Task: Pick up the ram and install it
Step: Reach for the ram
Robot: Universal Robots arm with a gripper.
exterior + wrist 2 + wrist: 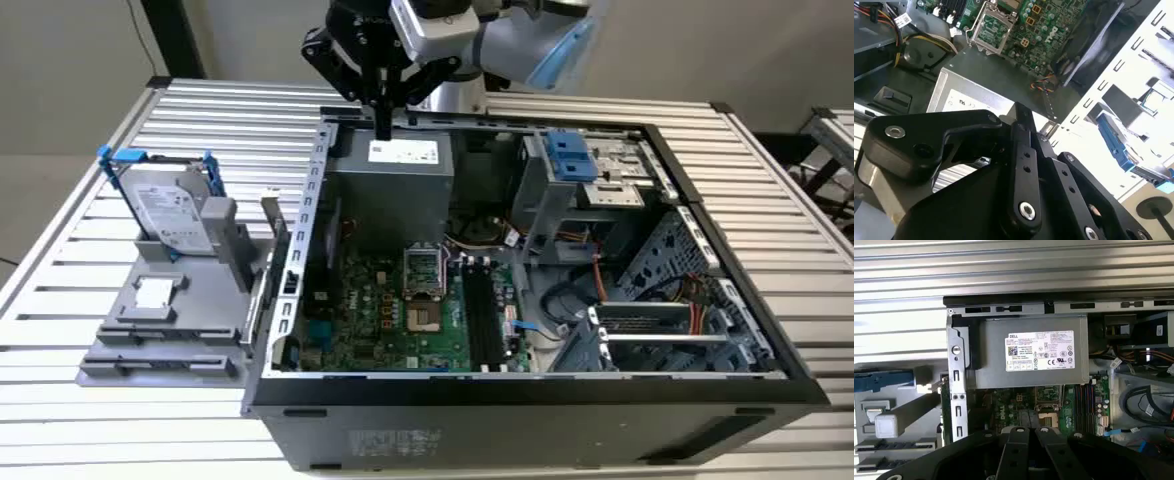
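- Hovering above the far left corner of the open computer case (316, 200), the gripper (384, 130) in the exterior view has its fingers drawn together to one dark point. Nothing is visible between them, and they hang just over the power supply (394, 190).
- In that view the ram (274, 240), as best I can tell, is the thin upright stick on the grey fixture (160, 330) at the exterior view's left. It stands just beside the case wall and well apart from the gripper. The hard drive (171, 205) stands further left, and the memory slots (481, 320) lie on the right part of the motherboard (367, 320).
- In the second wrist view the gripper (1021, 112) hangs over the power supply (979, 75), with the processor socket (991, 30) beyond.
- In the first wrist view the power supply (1029, 352) lies straight below the gripper (1029, 432).
- Judged risks: a closed gripper cannot take the stick. The stick stands so close to the case wall that a finger could catch the metal edge or tip it. A skewed grasp could then jam the stick in a slot.
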